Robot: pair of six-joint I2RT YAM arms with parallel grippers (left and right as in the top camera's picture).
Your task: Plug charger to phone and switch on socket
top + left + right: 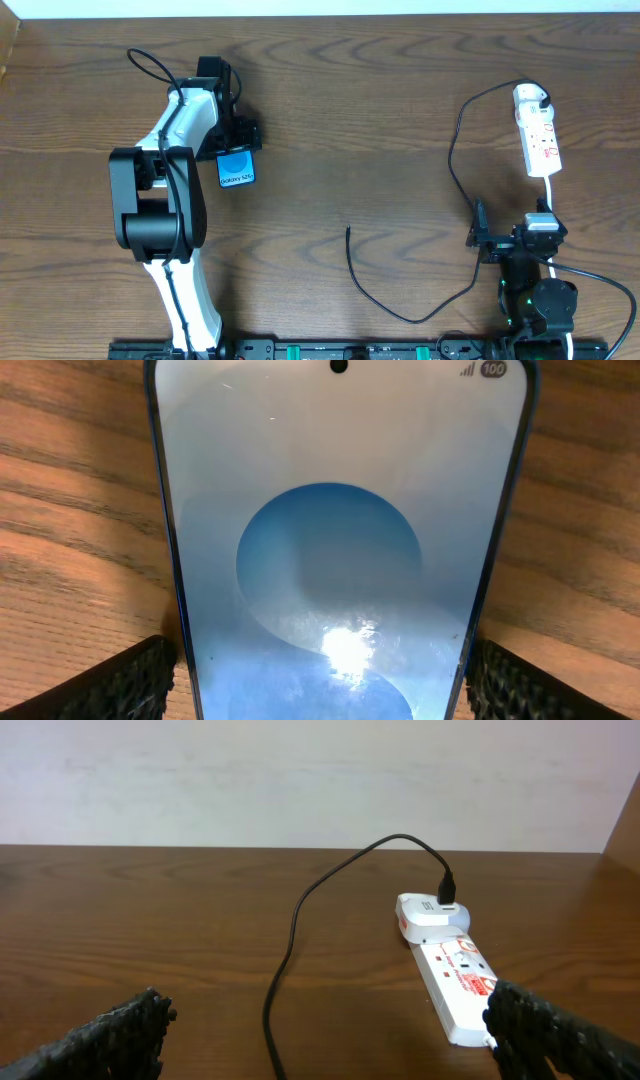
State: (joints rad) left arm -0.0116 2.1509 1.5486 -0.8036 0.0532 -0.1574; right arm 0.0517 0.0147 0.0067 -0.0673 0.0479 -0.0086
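Phone [340,510] between fingers [110,685] of left gripper [320,690]; charger [451,150] well apart

Seeing a wooden surface [340,130] throughout, dark brown, carrying a fine streaked grain and giving off only a dull sheen. Finding the phone [340,560] glossy: a smooth glass front throwing back a bright glare spot, rimmed by a thin blue frame, possibly metal, though showing too narrow a strip to judge. Reading the left jaws as black, matt and rough, covered in a fine knurled pattern; noting the same coarse black finish on the right jaws. Taking the socket [455,985] for smooth white plastic, slightly shiny, bearing printed red markings. Seeing the charger [292,930] cable as thin, black and matt, looking rubbery.
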